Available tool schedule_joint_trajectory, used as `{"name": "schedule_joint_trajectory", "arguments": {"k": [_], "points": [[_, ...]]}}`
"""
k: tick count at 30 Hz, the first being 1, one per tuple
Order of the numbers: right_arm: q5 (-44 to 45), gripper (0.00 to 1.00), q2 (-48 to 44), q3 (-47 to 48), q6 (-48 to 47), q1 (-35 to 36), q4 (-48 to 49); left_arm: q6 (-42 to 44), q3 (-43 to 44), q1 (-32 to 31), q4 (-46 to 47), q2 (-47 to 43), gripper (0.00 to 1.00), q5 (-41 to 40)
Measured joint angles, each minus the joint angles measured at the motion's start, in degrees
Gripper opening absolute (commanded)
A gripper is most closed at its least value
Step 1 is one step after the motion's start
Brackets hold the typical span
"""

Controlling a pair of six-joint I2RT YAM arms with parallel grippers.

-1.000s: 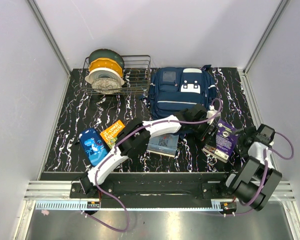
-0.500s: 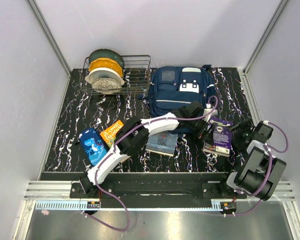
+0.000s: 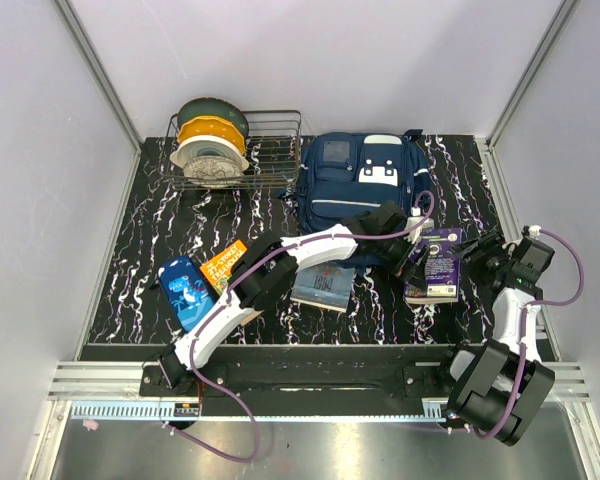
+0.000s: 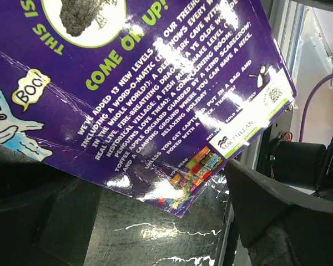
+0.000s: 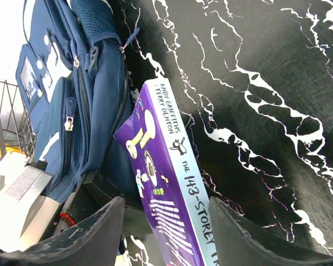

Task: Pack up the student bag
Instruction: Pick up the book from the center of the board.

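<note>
The student bag (image 3: 365, 180) is a navy backpack lying at the back middle of the table; it also shows in the right wrist view (image 5: 72, 105). A purple paperback book (image 3: 437, 265) lies just right of the bag's front. My left gripper (image 3: 412, 250) is open at the book's left edge, and the book's back cover (image 4: 127, 83) hangs over the gap between its jaws (image 4: 161, 233). My right gripper (image 3: 477, 258) is open on the book's right side. The book's pale blue spine (image 5: 183, 166) runs between its spread fingers (image 5: 172, 244), with a gap on each side.
A grey book (image 3: 325, 285) lies under the left arm. An orange book (image 3: 223, 265) and a blue pouch (image 3: 185, 292) lie at the front left. A wire rack (image 3: 270, 150) with plates and bowls stands at the back left. Frame rails and walls border the table.
The right arm has reached forward and its gripper has swung towards the bag. The purple book has turned straighter and shifted a little towards the bag. The left gripper has barely moved.
</note>
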Motion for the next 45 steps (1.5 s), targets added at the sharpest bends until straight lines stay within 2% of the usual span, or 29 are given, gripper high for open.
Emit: {"name": "schedule_joint_trajectory", "arguments": {"k": [5, 8, 9, 10, 18, 21, 29, 32, 34, 37, 42, 45], "points": [[0.52, 0.59, 0.07, 0.11, -0.39, 0.0, -0.94, -0.22, 0.0, 0.0, 0.0, 0.02, 0.92, -0.02], [0.96, 0.53, 0.37, 0.13, -0.44, 0.07, -1.11, -0.35, 0.0, 0.0, 0.02, 0.0, 0.9, -0.02], [1.03, 0.46, 0.63, 0.17, -0.44, 0.11, -1.16, -0.39, 0.0, 0.02, 0.02, 0.0, 0.89, -0.04], [1.42, 0.45, 0.94, 0.26, -0.44, 0.24, -1.22, -0.48, 0.0, 0.02, 0.02, 0.0, 0.88, -0.04], [7.02, 0.51, 3.5, 1.7, -0.39, 3.72, -1.97, -1.25, 0.0, 0.17, -0.61, 0.02, 0.81, -0.07], [9.01, 0.49, 3.48, 1.7, -0.39, 4.87, -2.32, -1.29, 0.0, 0.2, -0.92, 0.02, 0.79, -0.02], [10.82, 0.58, 3.48, 1.7, -0.46, 6.73, -2.62, -1.77, 0.0, 0.37, -1.4, 0.02, 0.77, 0.35], [11.74, 0.58, 3.02, 1.75, -0.44, 7.8, -3.17, -1.99, 0.0, 0.48, -1.73, 0.04, 0.75, 0.63], [12.31, 0.52, 1.81, 1.73, -0.15, 8.31, -4.33, -2.16, 0.0, 0.57, -1.95, 0.04, 0.73, 0.9], [12.22, 0.53, -1.22, 1.68, 0.72, 8.85, -6.58, -2.34, 0.0, 0.68, -2.01, 0.13, 0.73, 1.09], [5.25, 0.56, -2.08, 0.04, 2.75, 11.67, -14.14, -2.58, 0.24, 0.2, 1.14, 1.09, 0.72, 2.49], [5.42, 0.48, -2.01, -0.15, 2.82, 11.67, -16.79, -2.58, 0.24, 0.13, 1.31, 1.18, 0.71, 3.69]]}}
